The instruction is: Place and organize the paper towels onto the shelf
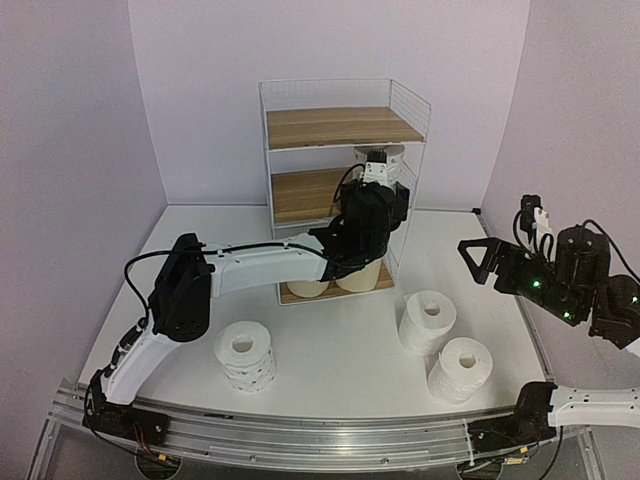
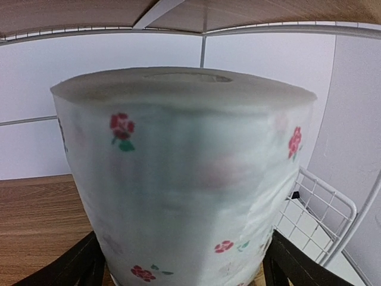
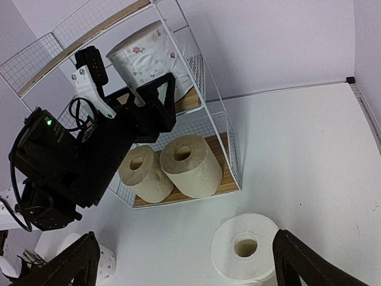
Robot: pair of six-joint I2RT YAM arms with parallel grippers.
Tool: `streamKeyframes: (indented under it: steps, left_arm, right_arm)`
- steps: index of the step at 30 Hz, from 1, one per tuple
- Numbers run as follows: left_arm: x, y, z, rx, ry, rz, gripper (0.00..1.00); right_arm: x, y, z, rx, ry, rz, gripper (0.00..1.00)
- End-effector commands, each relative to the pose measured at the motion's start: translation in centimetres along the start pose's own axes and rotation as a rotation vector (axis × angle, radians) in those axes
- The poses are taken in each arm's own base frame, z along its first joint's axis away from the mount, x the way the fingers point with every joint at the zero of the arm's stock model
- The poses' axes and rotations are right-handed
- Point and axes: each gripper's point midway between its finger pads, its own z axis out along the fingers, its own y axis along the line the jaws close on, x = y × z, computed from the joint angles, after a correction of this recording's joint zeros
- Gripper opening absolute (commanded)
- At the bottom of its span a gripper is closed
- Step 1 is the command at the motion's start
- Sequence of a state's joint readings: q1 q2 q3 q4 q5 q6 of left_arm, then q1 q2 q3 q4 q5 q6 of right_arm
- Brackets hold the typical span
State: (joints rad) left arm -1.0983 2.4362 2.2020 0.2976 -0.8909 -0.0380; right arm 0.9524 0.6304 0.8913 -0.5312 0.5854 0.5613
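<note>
left arm (image 1: 250, 268): base near-left, elbow (image 1: 182, 290) raised, forearm running right and forward, left wrist (image 1: 370, 215) at full reach and tipped up. left tool (image 2: 181, 268): fingers (image 2: 62, 268) set wide apart, can't tell whether they're gripping. right arm (image 1: 590, 400): bent at the right side, right wrist (image 1: 575, 270) held high. right tool (image 1: 472, 262) points left, jaws fully spread, holding nothing.

You have pale lilac walls (image 1: 190, 100) closing in on three sides of a white table (image 1: 345, 330), softly and evenly lit, with a metal rail (image 1: 300, 438) along its near edge
</note>
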Motion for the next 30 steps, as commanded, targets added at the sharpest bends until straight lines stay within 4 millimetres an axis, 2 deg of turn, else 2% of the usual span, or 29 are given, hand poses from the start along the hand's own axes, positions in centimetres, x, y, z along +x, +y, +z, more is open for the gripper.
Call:
streamKeyframes:
  steps: [1, 6, 17, 21, 23, 24, 25, 26, 27, 30]
  left_arm:
    - [-4.3, -1.1, -2.2, 0.086, -0.007, -0.054, 0.93]
    - [-4.9, -1.5, -3.9, 0.128, 0.021, -0.052, 0.99]
    - [-4.7, -1.3, -8.4, 0.274, 0.189, -0.099, 1.0]
    - [-3.2, -1.4, -11.3, 0.379, 0.312, -0.079, 1.0]
    - [-1.4, -1.5, -13.2, 0.46, 0.413, -0.049, 1.0]
    - [-1.2, -1.6, -14.5, 0.514, 0.457, -0.051, 1.0]
    - [0.3, -1.3, -15.7, 0.546, 0.518, -0.038, 1.0]
    - [0.5, -0.8, -17.1, 0.584, 0.56, -0.041, 0.99]
    - [2.1, -0.2, -18.4, 0.613, 0.621, -0.039, 1.0]
    - [4.0, 2.2, -21.8, 0.65, 0.741, -0.065, 1.0]
  right_arm:
    - [-1.2, 0.0, -0.7, -0.01, -0.051, 0.034, 0.98]
    - [-1.0, 0.1, -0.3, -0.005, -0.039, 0.028, 0.98]
    - [-0.1, 0.6, 0.5, -0.011, 0.002, 0.013, 0.98]
    - [0.4, 1.1, 1.0, -0.02, 0.028, -0.002, 0.98]
    - [0.7, 1.5, 1.2, -0.036, 0.048, -0.013, 0.98]
    - [0.9, 1.6, 1.3, -0.041, 0.058, -0.016, 0.98]
    - [1.3, 1.7, 1.5, -0.042, 0.069, -0.02, 0.98]
    - [1.5, 1.7, 1.7, -0.041, 0.078, -0.021, 0.98]
    - [2.0, 1.8, 1.9, -0.04, 0.093, -0.027, 0.98]
    - [3.5, 2.2, 2.8, -0.051, 0.153, -0.062, 0.98]
